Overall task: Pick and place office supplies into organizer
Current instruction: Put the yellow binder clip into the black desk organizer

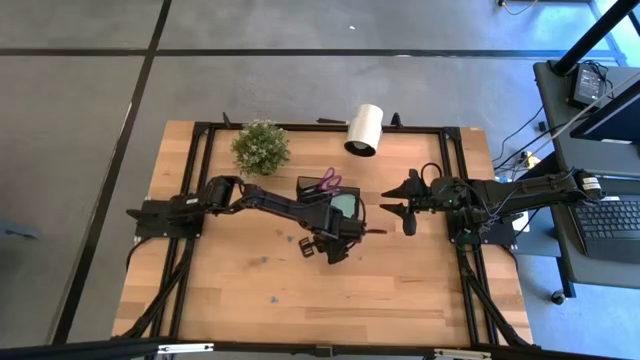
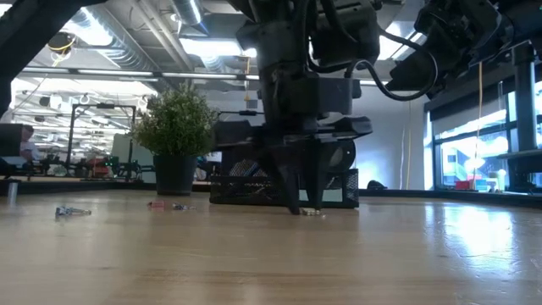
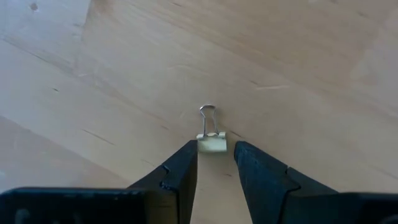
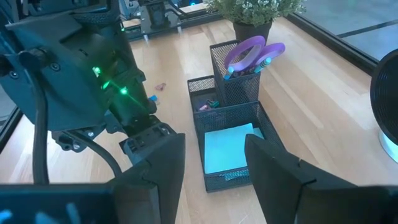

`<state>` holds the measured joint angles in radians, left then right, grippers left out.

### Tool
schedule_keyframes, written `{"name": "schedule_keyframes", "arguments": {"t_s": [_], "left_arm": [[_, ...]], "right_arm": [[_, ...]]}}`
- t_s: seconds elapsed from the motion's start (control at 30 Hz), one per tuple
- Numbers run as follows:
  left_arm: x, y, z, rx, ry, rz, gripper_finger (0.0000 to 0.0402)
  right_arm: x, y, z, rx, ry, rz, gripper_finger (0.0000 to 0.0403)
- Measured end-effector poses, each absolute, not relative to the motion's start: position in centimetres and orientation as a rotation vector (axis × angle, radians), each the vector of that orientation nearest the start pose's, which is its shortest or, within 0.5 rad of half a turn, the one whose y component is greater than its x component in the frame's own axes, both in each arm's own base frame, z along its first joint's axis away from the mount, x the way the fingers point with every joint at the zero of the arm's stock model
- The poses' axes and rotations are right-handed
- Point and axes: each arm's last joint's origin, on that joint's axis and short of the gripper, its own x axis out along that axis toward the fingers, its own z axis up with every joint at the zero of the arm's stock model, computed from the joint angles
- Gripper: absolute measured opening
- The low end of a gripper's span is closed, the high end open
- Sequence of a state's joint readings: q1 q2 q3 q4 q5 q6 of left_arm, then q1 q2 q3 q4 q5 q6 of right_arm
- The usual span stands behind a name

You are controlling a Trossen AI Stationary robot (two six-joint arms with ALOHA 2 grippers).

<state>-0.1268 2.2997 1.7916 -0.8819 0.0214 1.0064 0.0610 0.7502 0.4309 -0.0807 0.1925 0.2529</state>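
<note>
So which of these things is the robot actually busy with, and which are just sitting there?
Part of the job:
- clip, between the open left gripper fingers
- organizer
- scissors and sticky pad, already in it
- loose bits on the table

Just lying about:
- plant
- white roll
- right gripper, waiting open

clip: pale cream, silver wire | scissors: purple handles | sticky pad: light blue-green, in black mesh organizer | plant: green | table: light wood
</note>
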Motion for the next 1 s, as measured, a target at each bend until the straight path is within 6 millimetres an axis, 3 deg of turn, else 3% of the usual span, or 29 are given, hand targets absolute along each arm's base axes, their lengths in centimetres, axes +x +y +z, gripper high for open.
{"name": "schedule_keyframes", "arguments": {"t_s": [0.6, 0.77, 1.0], "left_arm": [[45.00, -6.24, 13.77, 0.612, 1.287, -0.675, 0.0113], [45.01, -6.28, 13.77, 0.600, 1.289, -0.665, 0.0111], [45.18, -6.38, 13.78, 0.608, 1.271, -0.658, 0.0078]], "right_arm": [[16.69, 0.47, 22.62, 0.196, 0.378, -0.178, 0.0171], [16.69, 0.46, 22.61, 0.198, 0.378, -0.179, 0.0171], [16.69, 0.47, 22.61, 0.198, 0.378, -0.179, 0.0171]]}}
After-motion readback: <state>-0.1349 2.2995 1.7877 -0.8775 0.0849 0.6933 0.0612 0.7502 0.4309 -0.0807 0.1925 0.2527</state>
